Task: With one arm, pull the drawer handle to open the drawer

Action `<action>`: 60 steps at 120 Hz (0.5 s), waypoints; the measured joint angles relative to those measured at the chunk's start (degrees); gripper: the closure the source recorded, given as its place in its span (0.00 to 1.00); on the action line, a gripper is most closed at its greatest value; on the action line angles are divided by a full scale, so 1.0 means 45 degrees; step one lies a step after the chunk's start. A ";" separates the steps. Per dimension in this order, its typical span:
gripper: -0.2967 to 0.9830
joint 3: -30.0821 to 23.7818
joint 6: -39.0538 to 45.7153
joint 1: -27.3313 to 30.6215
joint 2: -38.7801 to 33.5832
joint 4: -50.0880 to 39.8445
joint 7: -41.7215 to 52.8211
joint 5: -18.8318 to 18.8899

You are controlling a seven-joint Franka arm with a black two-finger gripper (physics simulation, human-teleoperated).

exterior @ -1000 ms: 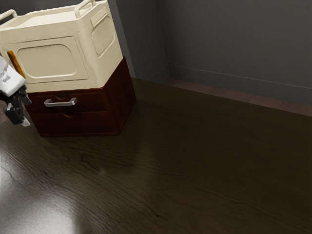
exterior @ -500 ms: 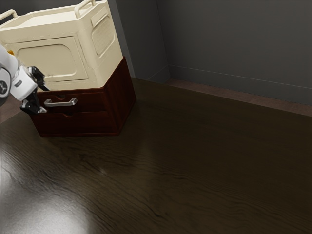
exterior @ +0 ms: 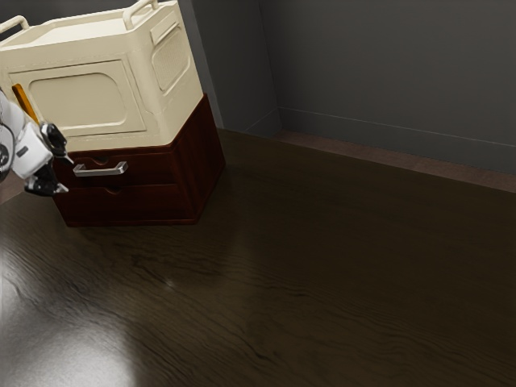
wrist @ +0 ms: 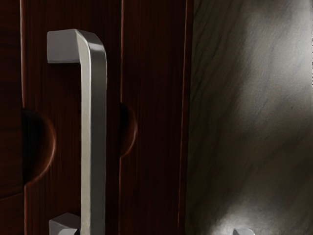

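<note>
A dark mark, too small to be read, is borne by the white arm (exterior: pixel 31 164). The handle (exterior: pixel 101 171), a squared silver metal bar with bent ends, is fixed to the upper drawer (exterior: pixel 149 168), seated in the red-brown wooden cabinet (exterior: pixel 208 157). A cream crate (exterior: pixel 161 117) with rounded recessed panels is stacked on the cabinet. The fingers (exterior: pixel 55 139) are held apart before the cabinet, on the grained dark tabletop's (exterior: pixel 322 266) side.

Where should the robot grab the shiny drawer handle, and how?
I'd take the handle by the middle of its bar, from the front, pinching from above and below: the bar runs sideways and stands off the drawer, leaving a gap behind.
</note>
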 joint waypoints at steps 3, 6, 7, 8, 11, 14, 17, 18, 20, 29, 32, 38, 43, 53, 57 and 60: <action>0.47 0.0001 0.0006 0.0002 0.0052 0.0013 0.0039 -0.0003; 0.47 0.0002 0.0011 -0.0002 0.0105 0.0021 0.0075 -0.0007; 0.47 0.0002 0.0013 -0.0004 0.0123 0.0025 0.0087 -0.0010; 0.48 0.0002 0.0014 -0.0007 0.0139 0.0029 0.0099 -0.0012; 0.48 0.0002 0.0019 -0.0018 0.0196 0.0043 0.0134 -0.0021; 0.48 0.0002 0.0027 -0.0030 0.0264 0.0080 0.0167 -0.0029; 0.48 0.0002 0.0034 -0.0040 0.0363 0.0169 0.0198 -0.0041; 0.48 0.0002 0.0036 -0.0043 0.0400 0.0211 0.0207 -0.0048; 0.48 0.0002 0.0041 -0.0049 0.0484 0.0289 0.0226 -0.0072; 0.49 -0.0005 0.0059 -0.0064 0.0886 0.0673 0.0307 -0.0257; 0.49 -0.0012 0.0065 -0.0065 0.1023 0.0820 0.0331 -0.0347; 0.49 -0.0036 0.0070 -0.0068 0.1278 0.1050 0.0377 -0.0614; 0.49 -0.0063 0.0075 -0.0084 0.1415 0.1155 0.0411 -0.0820; 0.49 -0.0101 0.0080 -0.0153 0.1584 0.1264 0.0473 -0.1148; 0.50 -0.0108 0.0082 -0.0177 0.1625 0.1303 0.0495 -0.1233; 0.50 -0.0110 0.0083 -0.0188 0.1659 0.1332 0.0510 -0.1284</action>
